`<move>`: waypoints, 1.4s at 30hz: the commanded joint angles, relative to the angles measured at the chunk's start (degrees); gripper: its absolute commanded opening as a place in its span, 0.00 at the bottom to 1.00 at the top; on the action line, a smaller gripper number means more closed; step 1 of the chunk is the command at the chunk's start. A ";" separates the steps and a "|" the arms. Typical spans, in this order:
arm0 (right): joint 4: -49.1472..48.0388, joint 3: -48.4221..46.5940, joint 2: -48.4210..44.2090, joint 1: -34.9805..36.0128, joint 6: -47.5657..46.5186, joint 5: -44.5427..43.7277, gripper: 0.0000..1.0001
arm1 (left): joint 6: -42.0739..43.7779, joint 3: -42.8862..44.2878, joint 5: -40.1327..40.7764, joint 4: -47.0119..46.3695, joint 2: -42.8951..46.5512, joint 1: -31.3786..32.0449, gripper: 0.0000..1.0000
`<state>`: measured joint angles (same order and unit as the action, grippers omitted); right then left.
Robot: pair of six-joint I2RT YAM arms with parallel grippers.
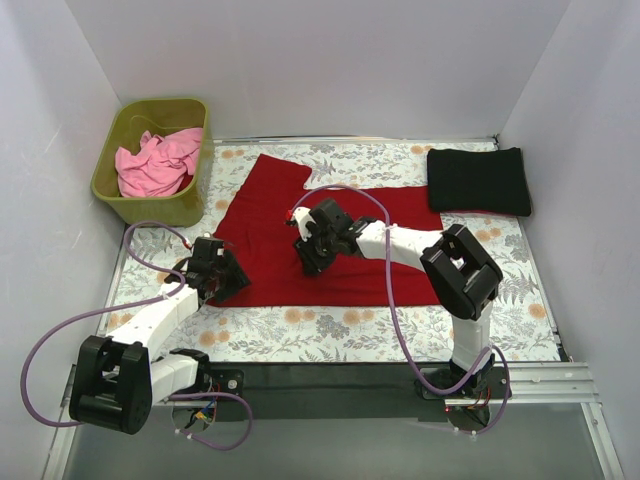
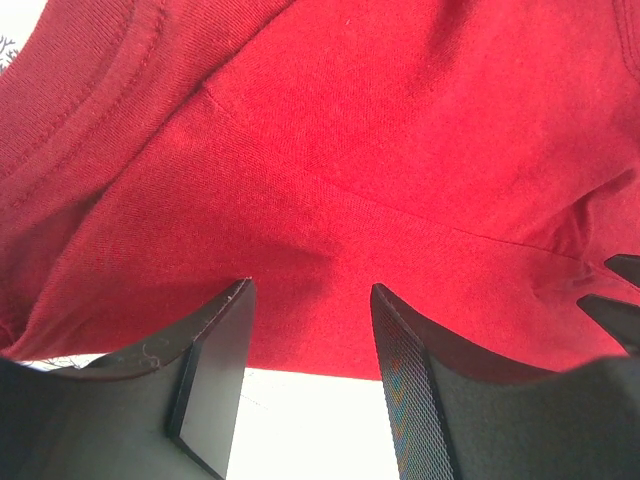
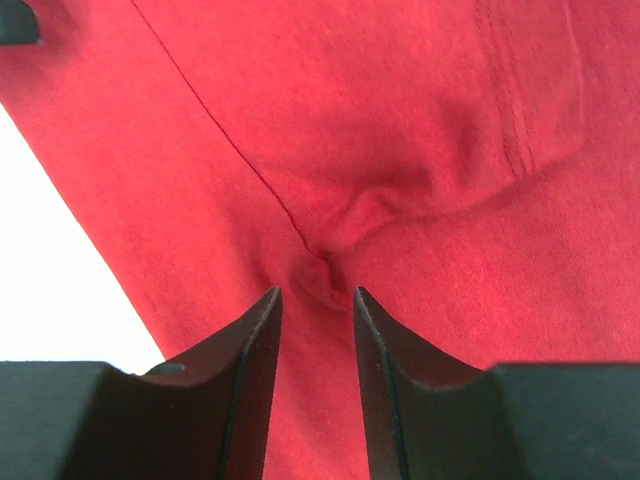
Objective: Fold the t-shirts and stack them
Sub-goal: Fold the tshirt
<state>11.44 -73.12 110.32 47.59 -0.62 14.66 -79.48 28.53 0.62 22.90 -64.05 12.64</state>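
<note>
White-walled enclosure (image 1: 350, 60), floral-clothed bench (image 1: 400, 335), dark red t-shirt (image 1: 270, 250) spread centre, right tool (image 3: 315, 292) closing over it, left tool (image 2: 310, 290) agape at 8 o'clock edge

Plain deep red is being shown by the large t-shirt (image 1: 262, 225), black by the folded t-shirt (image 1: 478, 180), and light pink by the crumpled t-shirt (image 1: 155, 166). Olive green is being shown by the bin (image 1: 206, 150). Orange blooms and grey-green leaves on white are being displayed by the table cloth (image 1: 350, 335).
</note>
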 commanded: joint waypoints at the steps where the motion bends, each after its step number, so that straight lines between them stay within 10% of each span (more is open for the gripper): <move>1: -1.51 -2.73 1.47 -0.04 -1.48 2.48 0.34 | -0.15 0.03 1.05 0.31 -0.02 0.10 0.47; 14: -1.42 -3.34 1.83 -1.10 -2.89 2.31 0.01 | -0.15 -0.06 0.96 0.84 -0.20 0.10 0.47; 32: -0.54 -5.63 2.09 -1.89 -5.79 -3.14 0.01 | -0.15 0.29 2.01 2.07 -0.90 0.10 0.46; 42: 3.58 -3.08 -6.78 -0.23 -0.18 -7.80 0.34 | 1.61 3.63 6.58 5.31 4.11 0.10 0.59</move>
<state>13.76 -76.38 110.02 46.35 -3.29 8.99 -78.94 29.15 3.38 26.35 -62.85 12.71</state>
